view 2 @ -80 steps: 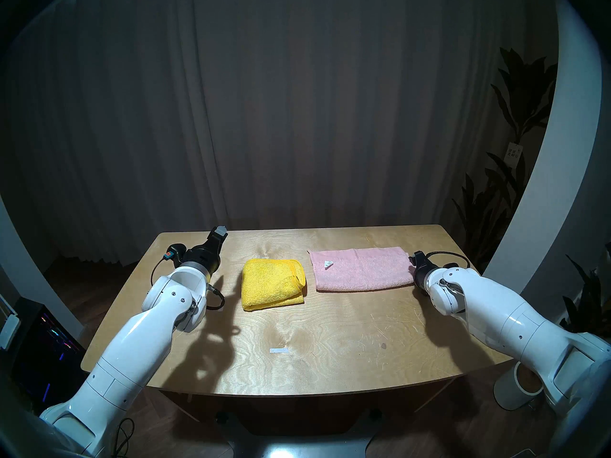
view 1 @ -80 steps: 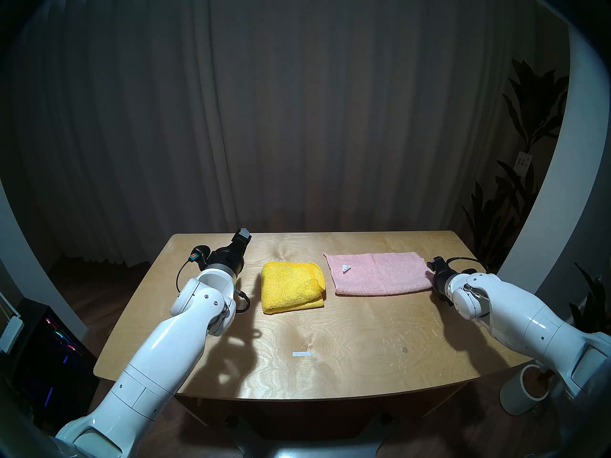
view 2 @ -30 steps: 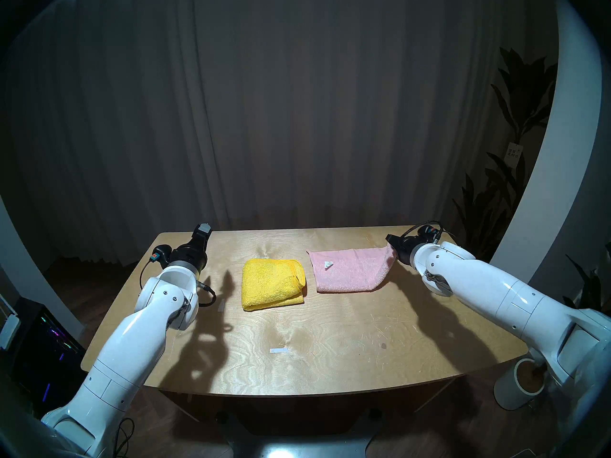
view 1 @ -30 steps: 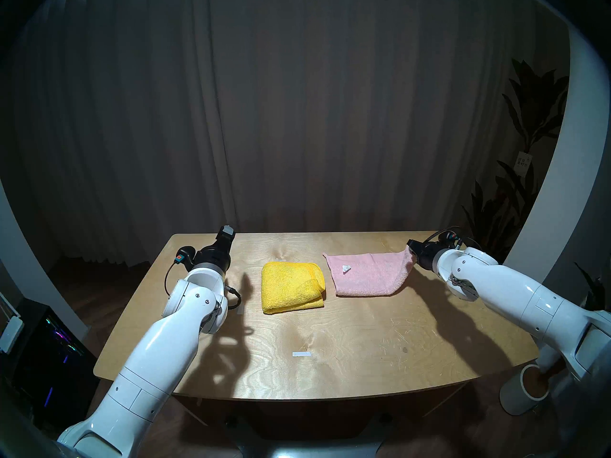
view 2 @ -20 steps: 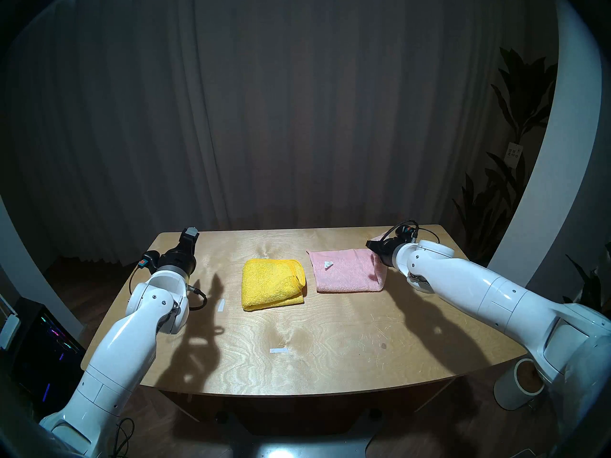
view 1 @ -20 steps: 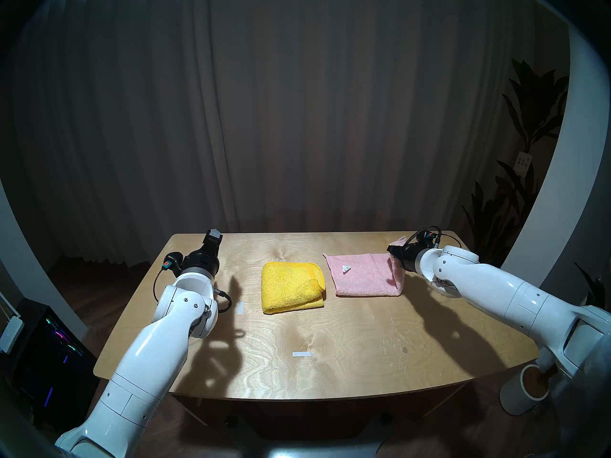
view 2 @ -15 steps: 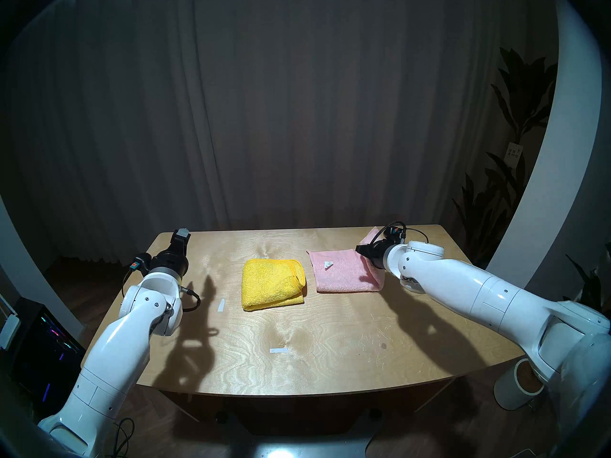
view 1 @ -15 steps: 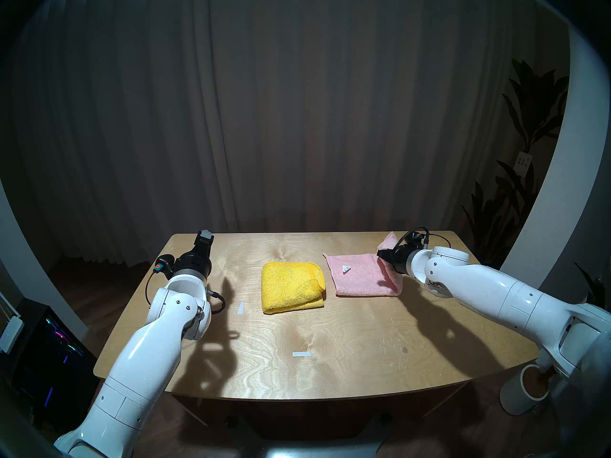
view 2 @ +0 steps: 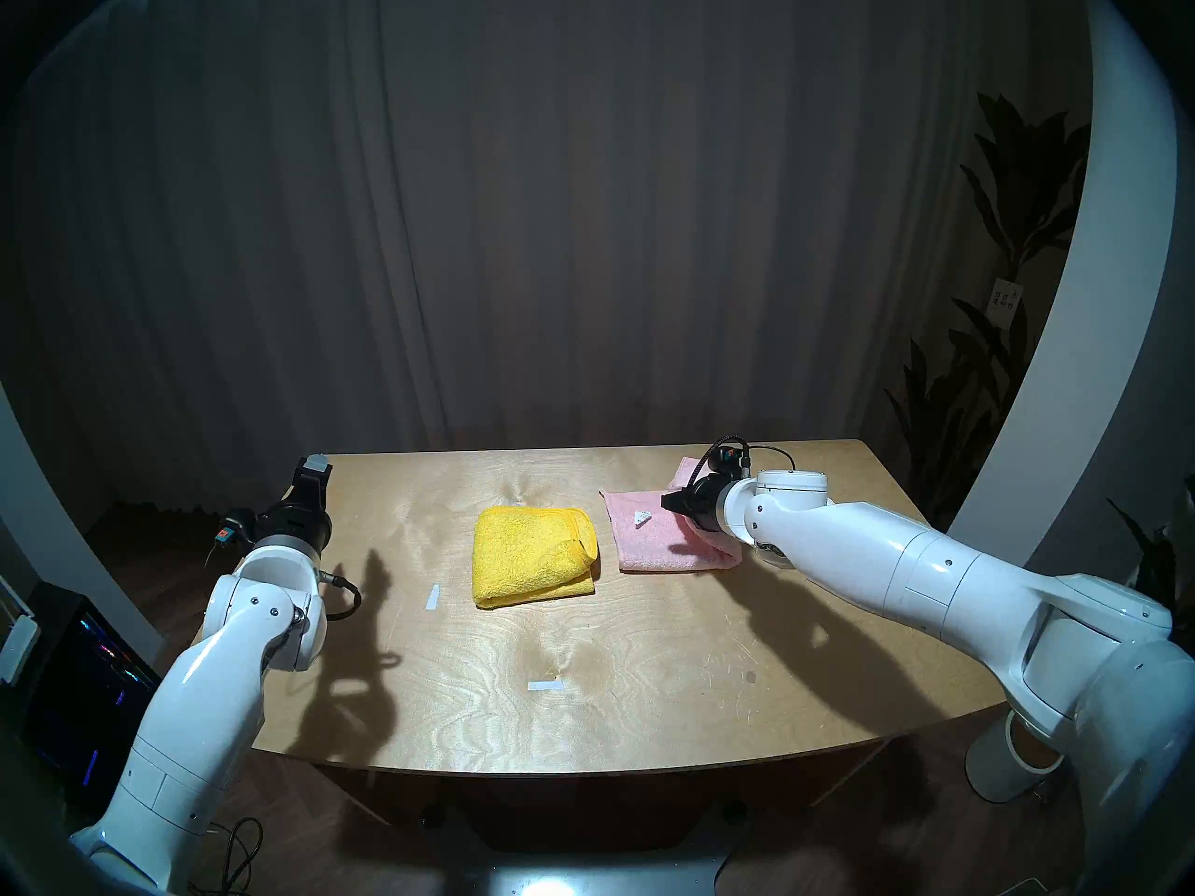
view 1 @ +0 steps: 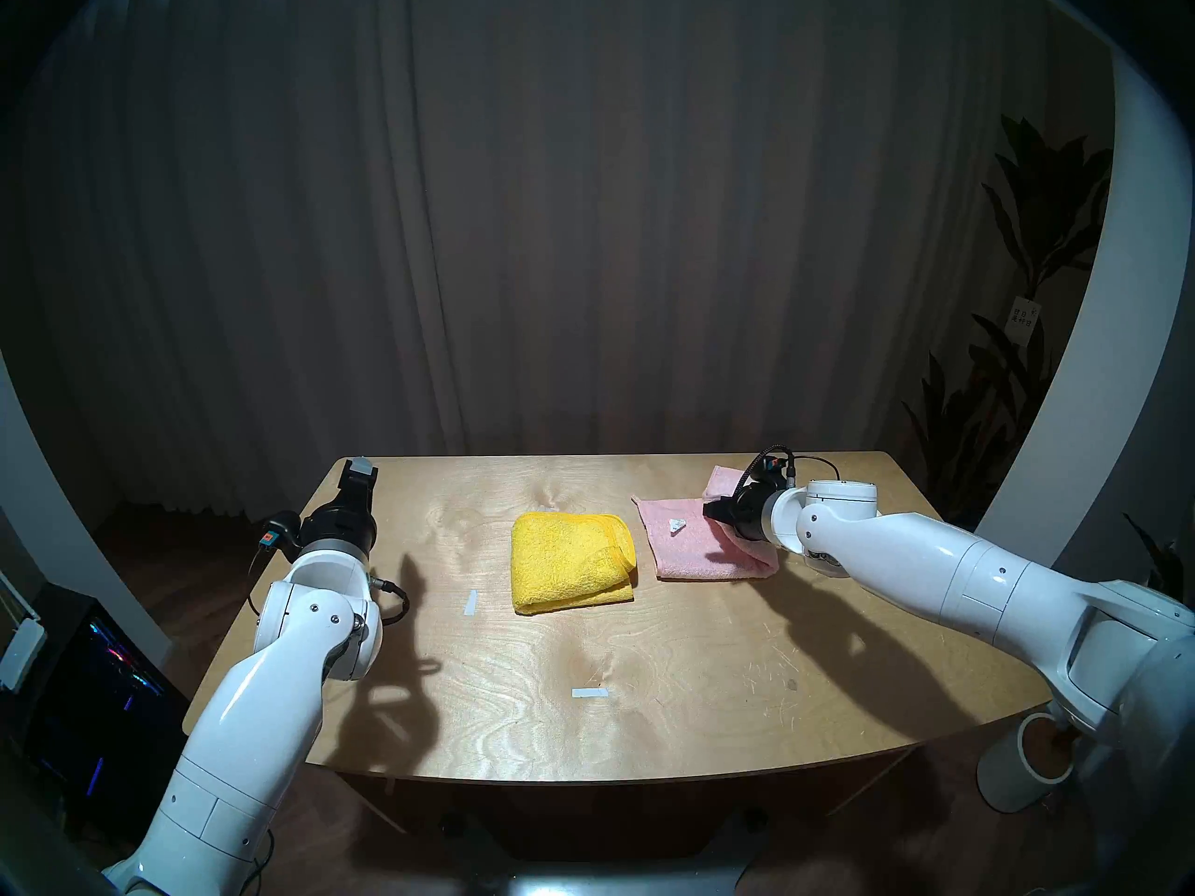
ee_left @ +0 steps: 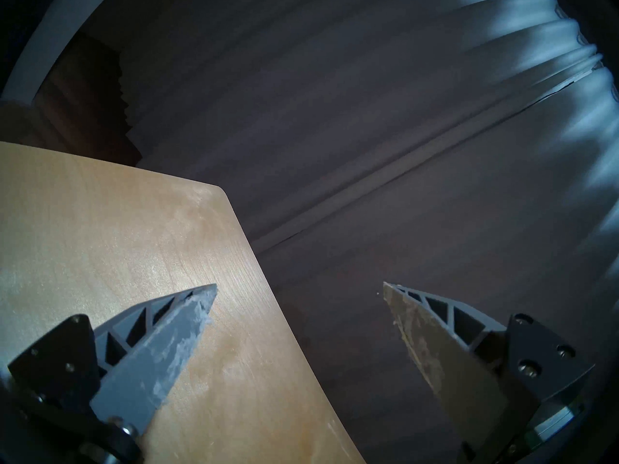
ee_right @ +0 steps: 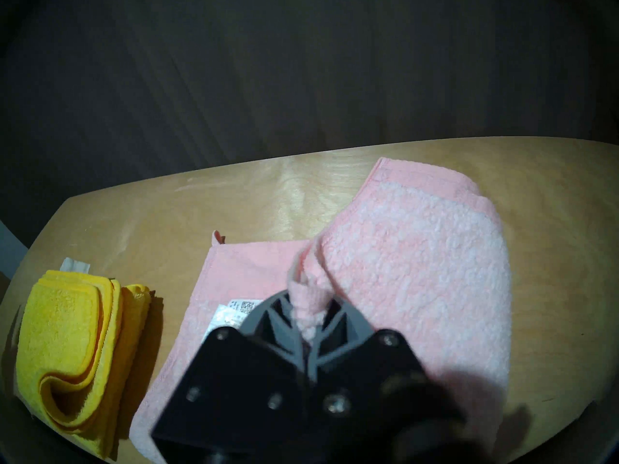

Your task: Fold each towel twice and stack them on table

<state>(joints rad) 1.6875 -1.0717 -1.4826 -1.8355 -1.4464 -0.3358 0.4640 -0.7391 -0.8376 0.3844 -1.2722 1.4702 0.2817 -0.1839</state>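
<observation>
Fingers of your right gripper (ee_right: pixel 306 314) are clenching the pink towel (ee_right: pixel 418 269), folding it over; your left gripper (ee_left: pixel 298 289) is hanging wide apart, empty, above the table (ee_left: pixel 100 235) corner.

A dark curtain (view 1: pixel 582 229) is hanging in long pleats across the whole far side of the room, and light is catching a few of its folds in the left wrist view (ee_left: pixel 552 51). Over on the right, a tall leafy plant (view 1: pixel 1034 229) is standing in shadow, with a small white tag (view 1: pixel 1023 316) dangling from it. A white curved arch (view 1: pixel 1093 332) is sweeping down just in front of those leaves. Down near the right, a white cylinder (view 1: pixel 1015 768) is sitting on the brown floor. On the near left, a black computer case (view 1: pixel 97 701) is glowing with coloured lights, a white box (view 1: pixel 19 649) mounted just above it.
</observation>
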